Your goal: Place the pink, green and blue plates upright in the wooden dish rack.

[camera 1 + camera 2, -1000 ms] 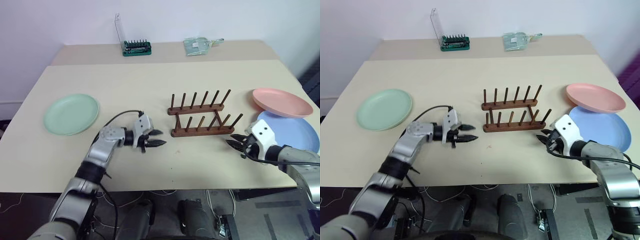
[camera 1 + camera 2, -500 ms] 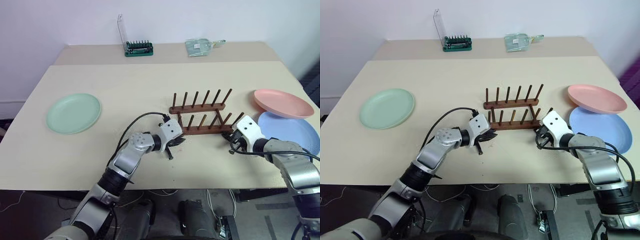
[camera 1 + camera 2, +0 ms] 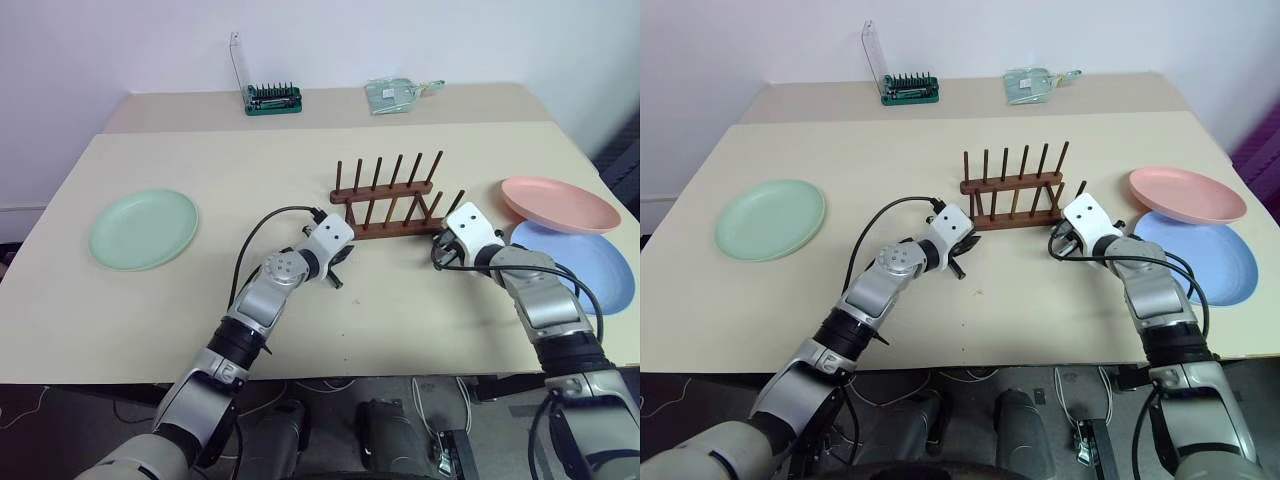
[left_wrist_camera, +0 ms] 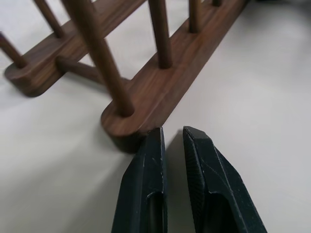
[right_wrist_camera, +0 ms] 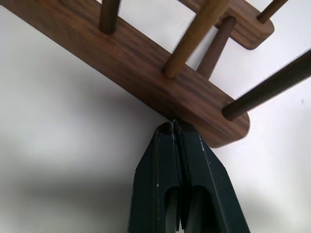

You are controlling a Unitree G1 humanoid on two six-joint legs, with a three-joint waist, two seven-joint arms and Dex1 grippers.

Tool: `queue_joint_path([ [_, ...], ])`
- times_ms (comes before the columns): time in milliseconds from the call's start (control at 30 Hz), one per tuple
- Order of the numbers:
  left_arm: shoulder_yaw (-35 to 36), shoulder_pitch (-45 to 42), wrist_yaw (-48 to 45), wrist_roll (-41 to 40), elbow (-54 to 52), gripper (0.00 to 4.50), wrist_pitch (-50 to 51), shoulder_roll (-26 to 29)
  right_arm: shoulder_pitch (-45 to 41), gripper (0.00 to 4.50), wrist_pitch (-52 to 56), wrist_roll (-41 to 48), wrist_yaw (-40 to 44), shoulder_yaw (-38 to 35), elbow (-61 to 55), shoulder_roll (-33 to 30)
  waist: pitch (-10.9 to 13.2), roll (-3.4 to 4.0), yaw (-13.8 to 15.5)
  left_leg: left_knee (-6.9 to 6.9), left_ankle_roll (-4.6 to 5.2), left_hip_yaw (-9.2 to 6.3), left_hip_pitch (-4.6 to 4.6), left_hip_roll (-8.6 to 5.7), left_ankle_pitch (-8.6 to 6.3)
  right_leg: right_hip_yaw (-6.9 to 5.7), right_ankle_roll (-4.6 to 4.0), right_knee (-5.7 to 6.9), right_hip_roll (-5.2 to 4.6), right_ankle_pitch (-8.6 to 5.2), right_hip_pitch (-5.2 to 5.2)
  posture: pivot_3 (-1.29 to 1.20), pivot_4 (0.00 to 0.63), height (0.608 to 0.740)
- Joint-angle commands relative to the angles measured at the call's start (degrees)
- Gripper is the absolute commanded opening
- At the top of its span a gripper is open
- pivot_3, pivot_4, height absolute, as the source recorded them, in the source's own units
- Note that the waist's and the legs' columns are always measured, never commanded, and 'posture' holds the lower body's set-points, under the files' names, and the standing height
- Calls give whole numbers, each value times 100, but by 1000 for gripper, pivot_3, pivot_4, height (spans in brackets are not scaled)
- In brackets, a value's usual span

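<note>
The wooden dish rack stands mid-table with no plates in it. My left gripper is all but shut, a thin gap between its fingers and nothing in it; its tips touch the left end of the rack's near rail. My right gripper is shut, and its tips press on the right end of the same rail. The green plate lies flat at the far left. On the right, the pink plate overlaps the blue plate's far rim.
A green tool holder with a clear back and a clear packet sit on the far table by the wall. The table's right edge runs close behind the pink and blue plates.
Both grippers have moved forward to the rack's near rail, the left one swinging right from the open table. The rack now stands farther back on the table.
</note>
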Motion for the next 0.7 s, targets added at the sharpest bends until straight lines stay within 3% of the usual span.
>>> queue_joint_path([
  [33,226,133,359,142,349,599,29,61,-190,0,-299,-94,-64,-35,112,43,0,0,4,0,0,1,-1,0,0,0,0,0,0,0,-1,0,150,740],
  [200,326,236,568,130,298,599,19,36,-67,0,-388,-81,95,-111,-37,-111,-1,2,-21,0,0,1,-1,0,0,0,1,1,1,1,-1,0,150,740],
  [233,296,293,533,134,219,540,46,50,5,244,-370,-51,167,-163,-146,-201,-2,2,-21,0,0,1,-1,0,0,1,1,1,1,1,-1,0,150,740],
  [333,233,528,307,45,-274,521,59,116,245,1261,-207,102,482,-485,-748,-665,-4,6,-9,-3,3,2,-2,-1,-2,1,1,-2,-1,0,-3,0,150,740],
  [500,209,1014,-602,-575,-1641,521,-422,256,243,3771,-23,-20,676,-1057,-1242,-1761,-3,18,8,-5,8,13,-8,0,-6,8,2,-2,-3,0,-14,0,150,740],
  [700,14,1215,-1763,-1149,-2425,521,-384,582,93,3771,-619,-357,811,-973,-287,-2458,-1,15,45,1,11,18,-13,0,-8,7,1,-11,-5,-1,-8,0,150,740],
])
